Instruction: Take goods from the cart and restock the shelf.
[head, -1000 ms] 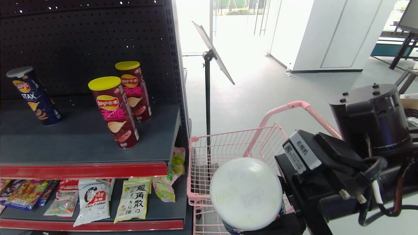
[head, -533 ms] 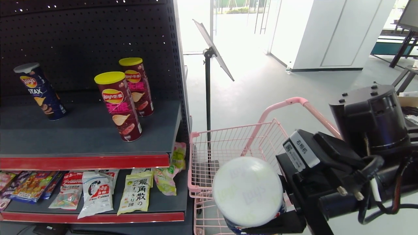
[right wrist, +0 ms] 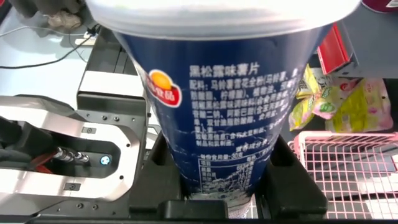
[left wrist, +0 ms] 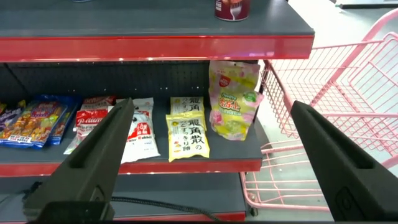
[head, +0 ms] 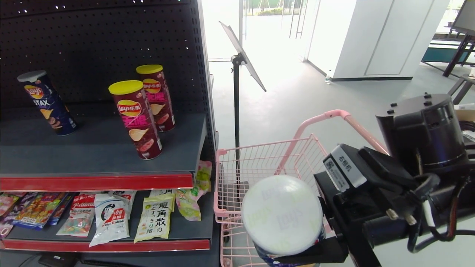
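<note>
A dark blue chip can (head: 282, 215) with a white lid stands upright in my right gripper (head: 311, 254), which is shut on its lower body just above the pink cart (head: 326, 115). In the right wrist view the can (right wrist: 224, 124) rises between the black pads of that gripper (right wrist: 214, 193). On the upper shelf board (head: 92, 157) stand two maroon cans with yellow lids (head: 135, 118) and, at its far left, a blue can (head: 46, 102). My left gripper (left wrist: 211, 155) is open, facing the lower shelf's snack bags (left wrist: 186, 127).
A black stand with a tilted board (head: 236, 111) rises behind the cart. Snack bags (head: 111, 218) lie on the lower shelf. The cart's wire basket (left wrist: 348, 74) sits right beside the shelf end. Open floor lies beyond.
The whole head picture has shifted slightly, so the camera moved. My right gripper keeps the same hold on the can.
</note>
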